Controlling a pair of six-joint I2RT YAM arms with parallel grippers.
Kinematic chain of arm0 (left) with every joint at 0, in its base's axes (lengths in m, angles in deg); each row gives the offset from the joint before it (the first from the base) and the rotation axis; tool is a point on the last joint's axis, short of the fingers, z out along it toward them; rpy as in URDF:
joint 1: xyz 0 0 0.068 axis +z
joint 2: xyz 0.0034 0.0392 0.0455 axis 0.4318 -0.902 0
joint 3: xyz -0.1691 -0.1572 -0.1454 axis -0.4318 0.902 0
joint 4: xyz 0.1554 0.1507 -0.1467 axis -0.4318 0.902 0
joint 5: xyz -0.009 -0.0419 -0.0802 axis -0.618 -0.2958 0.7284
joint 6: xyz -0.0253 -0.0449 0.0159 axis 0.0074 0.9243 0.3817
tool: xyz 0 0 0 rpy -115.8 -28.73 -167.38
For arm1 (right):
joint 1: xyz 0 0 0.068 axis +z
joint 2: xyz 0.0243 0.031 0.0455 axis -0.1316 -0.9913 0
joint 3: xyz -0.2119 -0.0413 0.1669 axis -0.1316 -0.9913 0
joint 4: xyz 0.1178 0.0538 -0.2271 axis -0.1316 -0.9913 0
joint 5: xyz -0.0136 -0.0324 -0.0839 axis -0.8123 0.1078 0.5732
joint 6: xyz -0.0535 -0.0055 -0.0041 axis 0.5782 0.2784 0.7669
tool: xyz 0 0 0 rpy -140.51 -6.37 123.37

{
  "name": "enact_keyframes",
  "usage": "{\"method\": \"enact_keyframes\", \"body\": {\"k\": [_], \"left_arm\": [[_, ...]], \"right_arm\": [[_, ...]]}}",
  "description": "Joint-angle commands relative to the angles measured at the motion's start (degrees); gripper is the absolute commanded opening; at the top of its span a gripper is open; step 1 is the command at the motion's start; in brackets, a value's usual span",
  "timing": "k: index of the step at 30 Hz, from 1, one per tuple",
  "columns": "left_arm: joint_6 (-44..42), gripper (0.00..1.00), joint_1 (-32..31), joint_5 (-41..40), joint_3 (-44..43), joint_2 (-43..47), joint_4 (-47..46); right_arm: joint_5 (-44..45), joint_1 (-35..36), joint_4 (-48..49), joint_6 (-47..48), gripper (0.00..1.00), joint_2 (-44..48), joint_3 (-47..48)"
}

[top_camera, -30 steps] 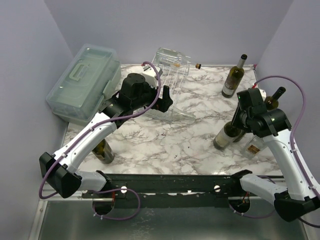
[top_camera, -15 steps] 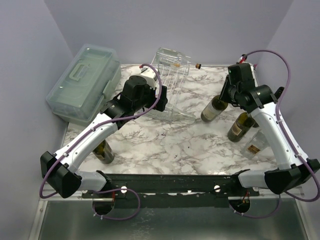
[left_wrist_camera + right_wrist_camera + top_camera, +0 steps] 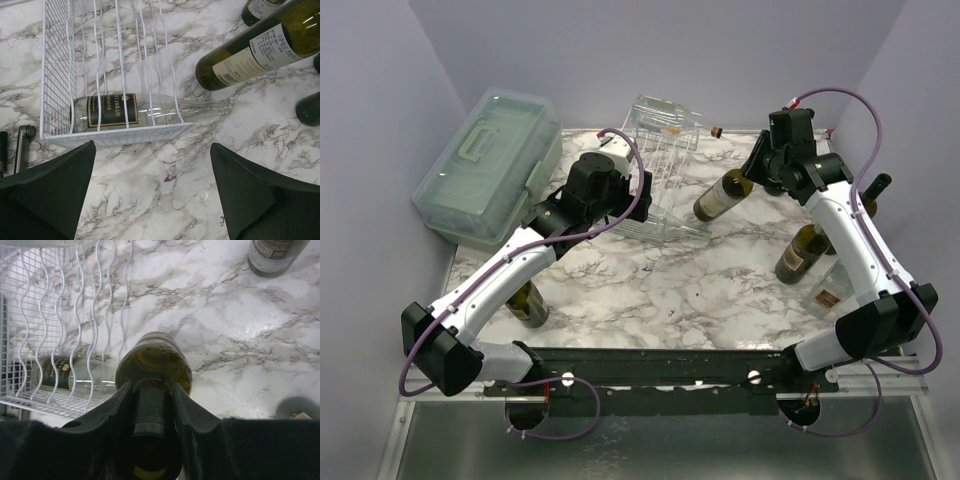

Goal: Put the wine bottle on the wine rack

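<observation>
My right gripper (image 3: 767, 170) is shut on the neck of a dark green wine bottle (image 3: 720, 195) with a pale label. The bottle hangs tilted above the marble, its base pointing left toward the wine rack (image 3: 660, 165). In the right wrist view the fingers (image 3: 117, 405) clamp the neck and the bottle's shoulder (image 3: 155, 357) sits just right of the rack's white wires (image 3: 50, 315). A clear bottle (image 3: 125, 111) with a dark label lies in the rack's lowest row (image 3: 100, 135). My left gripper (image 3: 152, 170) hovers open over bare marble in front of the rack.
A pale-green lidded storage box (image 3: 490, 165) stands at the back left. Another green bottle (image 3: 803, 252), a dark bottle neck (image 3: 872, 190) and a clear bottle (image 3: 830, 290) are under the right arm. A dark bottle (image 3: 528, 300) stands beneath the left arm.
The right arm has swung from the front right to the back and then left, and the green bottle in its grip now hangs close to the rack. The left arm has barely moved.
</observation>
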Motion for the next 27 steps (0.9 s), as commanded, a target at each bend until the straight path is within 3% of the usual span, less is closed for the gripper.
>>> {"method": "enact_keyframes", "body": {"k": [1,7,18,27], "left_arm": [[-0.19,0.99,-0.43,-1.83,0.3,-0.13,-0.9],[-0.38,0.99,-0.43,-2.4,0.52,-0.33,-0.9],[1.13,0.99,-0.45,-0.77,0.42,-2.97,-0.9],[1.85,0.99,-0.42,-0.29,0.38,-5.1,-0.88]], "right_arm": [[-4.18,-1.13,10.85,-5.11,0.01,0.64,0.27],[-5.47,-3.16,15.15,-9.05,0.0,1.63,-3.63],[-22.71,-9.96,27.0,-17.54,0.01,4.07,-15.81],[-25.1,-12.56,33.13,-22.24,0.0,5.39,-20.76]]}}
